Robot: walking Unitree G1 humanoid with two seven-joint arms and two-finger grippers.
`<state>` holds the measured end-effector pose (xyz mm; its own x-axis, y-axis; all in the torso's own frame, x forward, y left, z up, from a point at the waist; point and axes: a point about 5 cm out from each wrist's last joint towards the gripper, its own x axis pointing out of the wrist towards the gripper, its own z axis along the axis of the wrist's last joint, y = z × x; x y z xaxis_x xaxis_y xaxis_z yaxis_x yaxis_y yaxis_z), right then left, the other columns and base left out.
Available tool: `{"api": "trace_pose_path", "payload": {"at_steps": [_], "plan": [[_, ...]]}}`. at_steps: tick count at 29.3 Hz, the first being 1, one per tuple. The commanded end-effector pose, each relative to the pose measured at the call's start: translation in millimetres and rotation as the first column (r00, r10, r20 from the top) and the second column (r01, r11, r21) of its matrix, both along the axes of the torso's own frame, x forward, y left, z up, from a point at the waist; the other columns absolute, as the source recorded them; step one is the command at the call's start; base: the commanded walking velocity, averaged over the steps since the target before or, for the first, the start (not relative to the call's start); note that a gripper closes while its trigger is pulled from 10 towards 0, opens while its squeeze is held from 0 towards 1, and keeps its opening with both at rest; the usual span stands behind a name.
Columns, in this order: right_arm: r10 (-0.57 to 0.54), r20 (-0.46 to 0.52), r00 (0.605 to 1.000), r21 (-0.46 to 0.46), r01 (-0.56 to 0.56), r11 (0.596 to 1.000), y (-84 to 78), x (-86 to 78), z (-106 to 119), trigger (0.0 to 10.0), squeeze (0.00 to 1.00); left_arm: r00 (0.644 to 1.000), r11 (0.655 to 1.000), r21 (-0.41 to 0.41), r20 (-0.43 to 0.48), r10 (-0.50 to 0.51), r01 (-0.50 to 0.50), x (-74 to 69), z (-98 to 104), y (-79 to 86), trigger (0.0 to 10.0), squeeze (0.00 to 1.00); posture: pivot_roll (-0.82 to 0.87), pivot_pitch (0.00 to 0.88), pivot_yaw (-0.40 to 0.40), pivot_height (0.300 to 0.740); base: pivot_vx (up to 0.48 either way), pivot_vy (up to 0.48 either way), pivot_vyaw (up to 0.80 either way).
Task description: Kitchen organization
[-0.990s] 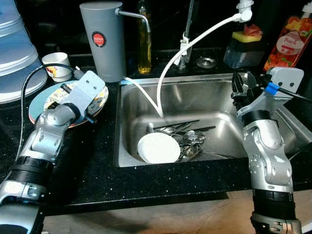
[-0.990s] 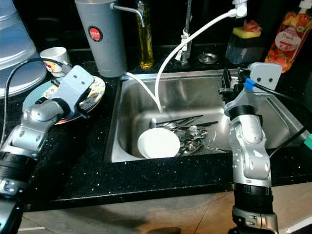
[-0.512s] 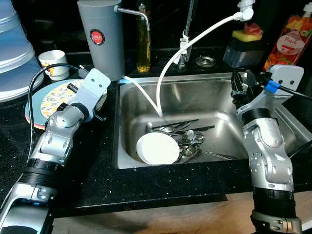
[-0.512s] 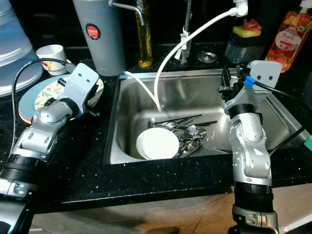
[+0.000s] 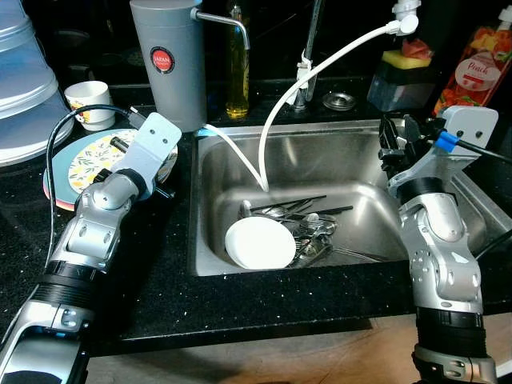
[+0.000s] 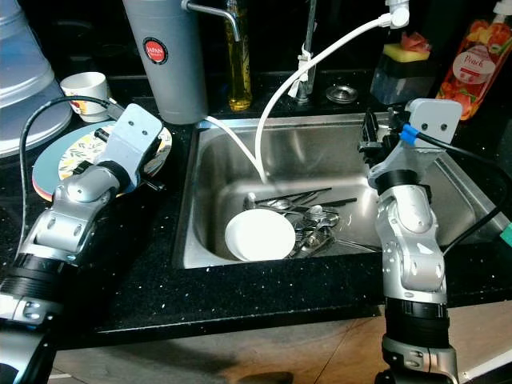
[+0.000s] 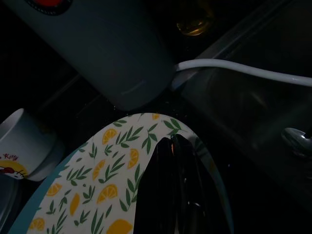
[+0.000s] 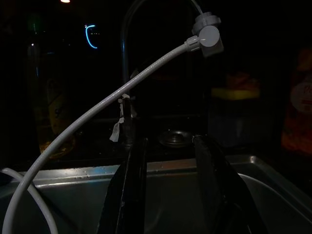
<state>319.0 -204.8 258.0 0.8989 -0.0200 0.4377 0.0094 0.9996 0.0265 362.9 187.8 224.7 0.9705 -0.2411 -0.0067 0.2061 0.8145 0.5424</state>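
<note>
- Table (image 5: 240, 304): black, speckled; steel sink (image 5: 368, 172) set into it. Grey water dispenser (image 5: 164, 60) at the back left.
- Plate stack (image 5: 88, 160): lemon-print plate on top, left of the sink, beside a white mug (image 5: 90, 104).
- White bowl (image 5: 260, 242): upside-down in the sink bottom, touching a heap of cutlery (image 5: 308, 228). White hose (image 5: 320, 68) hangs from the tap into the basin.
- Left gripper (image 7: 178, 161): jaws pressed together, nothing between them, tips over the plate's rim nearest the sink.
- Right gripper (image 8: 168, 165): jaws spread, empty, above the sink's right side, pointing at the tap.
- Risk (judgement): a push from the closed left jaws could slide the top plate off the stack toward the mug; the right arm, reaching for the bowl, could snag the hose.
- Versus 1 s ago: left gripper has barely moved, still over the plate's sink-side rim. Right arm unchanged; sink contents unmoved.
</note>
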Motion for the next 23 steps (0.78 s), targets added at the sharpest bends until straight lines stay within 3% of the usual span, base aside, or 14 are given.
{"api": "trace_pose_path", "payload": {"at_steps": [1, 11, 16, 19, 23], "plan": [[0.010, 0.000, 1.000, -0.002, -0.010, 1.000, 1.0, 0.3, 3, 10.0, 0.13, 1.000, 1.000, -0.001, -0.011, -0.007, 0.007, -1.2, -7, -5.2, 10.0, 0.00, -0.06, 0.028, -0.003, 0.740, 0.000, 0.000, 0.00], [0.003, -0.005, 1.000, 0.043, -0.002, 0.999, -5.4, -0.7, 4, 10.0, 0.13, 1.000, 1.000, 0.031, -0.016, 0.006, -0.005, 0.3, -9, -2.9, 10.0, 0.00, -0.07, 0.052, -0.011, 0.740, 0.000, 0.000, 0.00], [-0.007, -0.009, 1.000, 0.029, 0.007, 1.000, -5.1, -2.3, 3, 10.0, 0.13, 0.998, 0.985, 0.170, -0.060, 0.006, 0.005, 1.4, -10, 11.7, 10.0, 0.00, -0.07, 0.063, -0.001, 0.740, 0.000, 0.000, 0.00], [-0.009, -0.016, 1.000, 0.028, 0.009, 1.000, -4.2, -4.2, 0, 10.0, 0.13, 0.997, 0.945, 0.323, -0.068, -0.028, 0.049, -3.8, 9, 33.1, 10.0, 0.00, -0.06, 0.061, 0.002, 0.740, 0.000, 0.000, 0.00], [-0.014, -0.018, 1.000, 0.030, 0.014, 0.999, -4.9, -5.2, -2, 10.0, 0.13, 0.997, 0.916, 0.394, -0.049, -0.065, 0.079, -10.6, 29, 43.9, 10.0, 0.00, -0.05, 0.055, 0.008, 0.740, 0.000, 0.000, 0.00]]}}
